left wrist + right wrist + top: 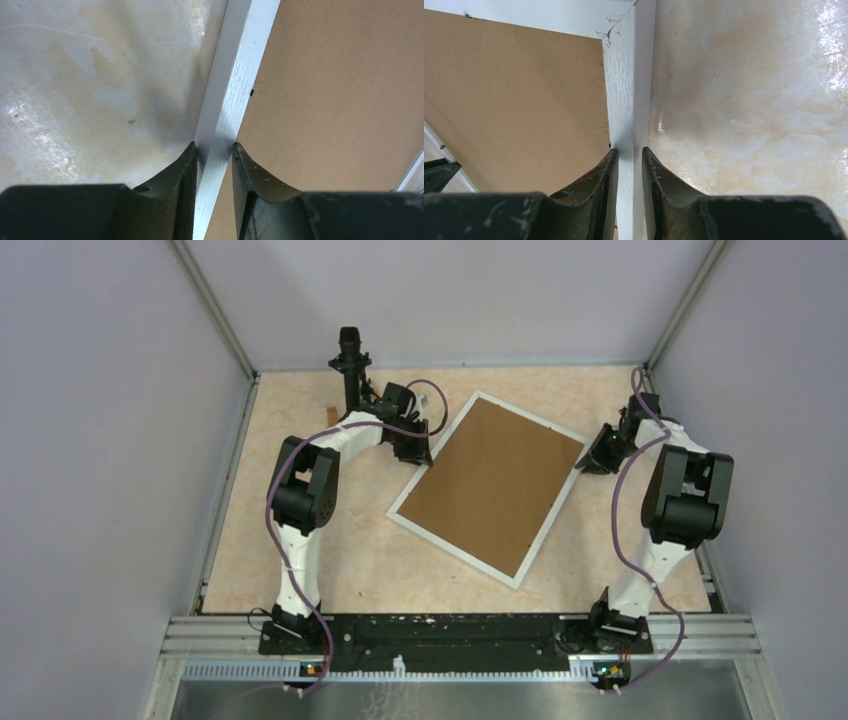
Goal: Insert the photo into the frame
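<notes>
Inspecting the frame [455, 549]: it lies askew mid-worktop [340, 575], the brown backing board [488, 483] filling it; no photo is visible. The left tool [214, 146] is closing on a white rail and the right tool pinches another. I judge that any lift must rise evenly, without twist.

frame [231, 90]: you see matt white paint over fine wood grain
cardboard sheet [340, 100]: matt brown, smooth
table [749, 100]: glossy, marbled

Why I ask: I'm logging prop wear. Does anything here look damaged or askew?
The frame lies skewed on the table, its brown backing board facing up. Its mitred corner in the right wrist view shows small cracks and chipped paint at the joint.
</notes>
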{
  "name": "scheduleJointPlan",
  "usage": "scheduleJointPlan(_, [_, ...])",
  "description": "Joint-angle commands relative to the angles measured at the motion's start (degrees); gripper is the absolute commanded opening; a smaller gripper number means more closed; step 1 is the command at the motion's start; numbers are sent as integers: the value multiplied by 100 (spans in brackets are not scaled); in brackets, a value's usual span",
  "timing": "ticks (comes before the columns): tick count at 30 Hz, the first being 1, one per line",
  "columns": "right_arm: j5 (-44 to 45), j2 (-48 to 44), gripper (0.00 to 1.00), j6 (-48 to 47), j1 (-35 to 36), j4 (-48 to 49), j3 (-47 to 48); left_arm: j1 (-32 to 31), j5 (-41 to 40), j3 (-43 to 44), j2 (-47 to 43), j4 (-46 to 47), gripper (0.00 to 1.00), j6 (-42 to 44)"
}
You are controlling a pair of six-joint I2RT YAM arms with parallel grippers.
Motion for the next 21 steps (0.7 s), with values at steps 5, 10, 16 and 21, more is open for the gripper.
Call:
scheduleJointPlan(5, [515, 441, 23, -33, 42, 220, 123, -51, -59, -31, -98, -136, 32, 77])
scheduleJointPlan(10, [712, 750, 22, -133, 42, 85, 389, -51, -50, -25, -88, -148, 30, 112])
scheduleJointPlan(16, [1271, 1356, 24, -446, 152, -380, 954, -72, -53, 49, 0, -225, 27, 213])
scheduleJointPlan(21, [1421, 1792, 27, -491, 360, -555, 1375, -107, -61, 89, 52, -270, 26, 267])
